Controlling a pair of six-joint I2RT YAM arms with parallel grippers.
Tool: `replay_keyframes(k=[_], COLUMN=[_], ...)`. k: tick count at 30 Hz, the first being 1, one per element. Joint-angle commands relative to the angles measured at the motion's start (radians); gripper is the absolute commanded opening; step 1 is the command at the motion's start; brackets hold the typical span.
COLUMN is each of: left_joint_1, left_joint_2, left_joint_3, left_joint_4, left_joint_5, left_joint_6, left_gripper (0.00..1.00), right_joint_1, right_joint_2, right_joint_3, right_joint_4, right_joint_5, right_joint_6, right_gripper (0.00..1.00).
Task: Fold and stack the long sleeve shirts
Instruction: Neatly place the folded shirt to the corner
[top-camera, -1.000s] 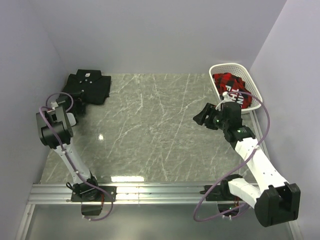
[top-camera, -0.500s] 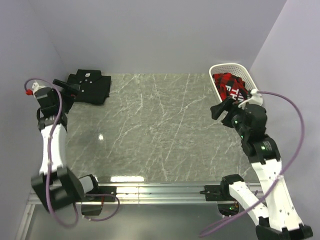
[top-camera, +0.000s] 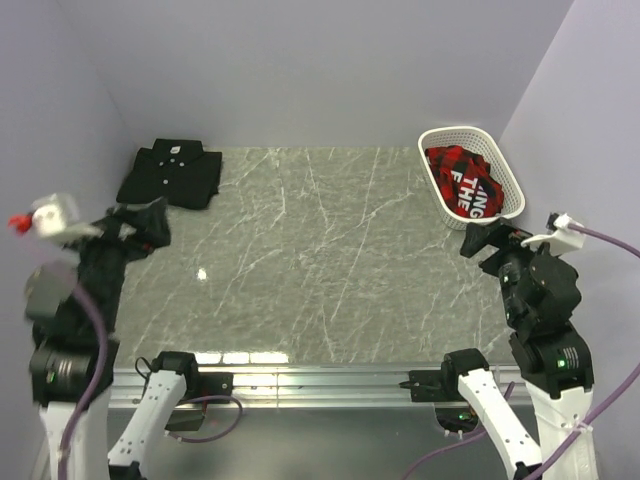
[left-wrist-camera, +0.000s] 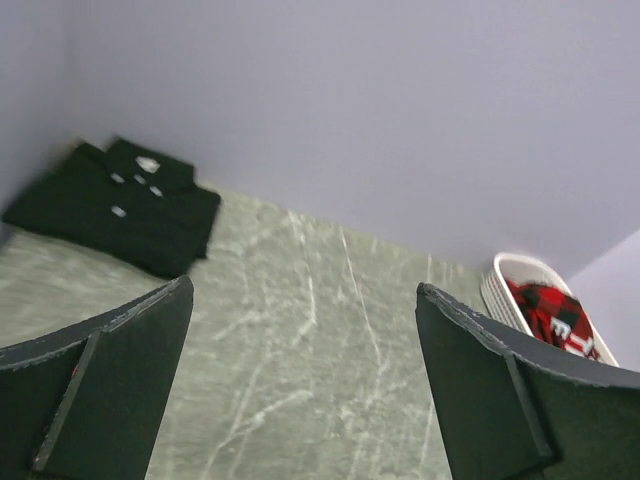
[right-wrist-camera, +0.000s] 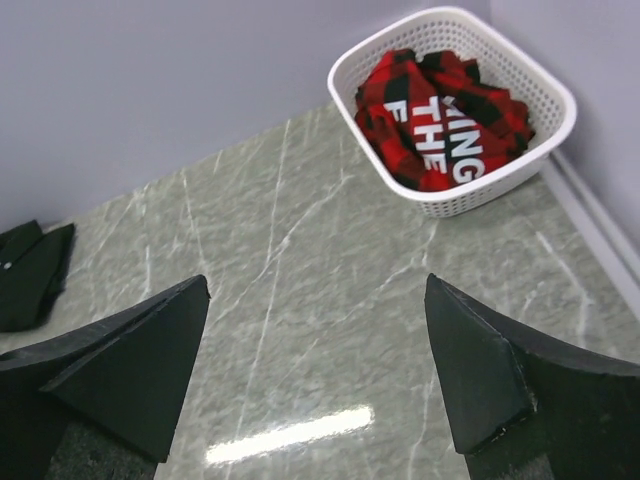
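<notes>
A folded black long sleeve shirt (top-camera: 172, 176) with collar and white buttons lies flat at the table's far left corner; it also shows in the left wrist view (left-wrist-camera: 115, 205) and at the left edge of the right wrist view (right-wrist-camera: 28, 275). My left gripper (top-camera: 140, 222) is raised high above the table's left side, open and empty (left-wrist-camera: 300, 380). My right gripper (top-camera: 487, 240) is raised high above the right side, open and empty (right-wrist-camera: 315, 370). Both are well apart from the shirt.
A white basket (top-camera: 508, 190) stands at the far right corner holding a red and black checked garment (top-camera: 463, 178) with white letters, also seen in the right wrist view (right-wrist-camera: 440, 125). Lilac walls close three sides. A metal rail (top-camera: 320, 385) runs along the near edge.
Both arms have lifted up and pulled back toward their bases. The left gripper left the black shirt's near edge; the right gripper moved away from the basket. The shirt stays folded.
</notes>
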Motion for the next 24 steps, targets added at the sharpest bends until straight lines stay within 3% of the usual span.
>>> replay_keyframes(k=[1, 6, 14, 24], left_joint_1=[-0.018, -0.052, -0.084, -0.095], left_joint_2=[-0.103, -0.267, -0.461, -0.487], left_joint_3=[0.028, -0.142, -0.481, -0.55], left_joint_4=[-0.133, -0.111, 0.015, 0.043], left_joint_5=[-0.187, -0.411, -0.452, -0.503], left_joint_6=[0.065, 0.024, -0.062, -0.097], left_gripper=[0.99, 0.99, 0.99, 0.99], right_joint_1=[0.0, 0.004, 0.007, 0.007], right_joint_2=[-0.075, -0.122, -0.188, -0.274], right_joint_3=[-0.03, -0.072, -0.178, -0.262], right_joint_4=[0.023, 0.052, 0.087, 0.14], right_joint_5=[0.059, 0.082, 0.079, 0.097], right_joint_6=[-0.046, -0.054, -0.054, -0.088], right_gripper=[0.94, 0.94, 0.94, 0.94])
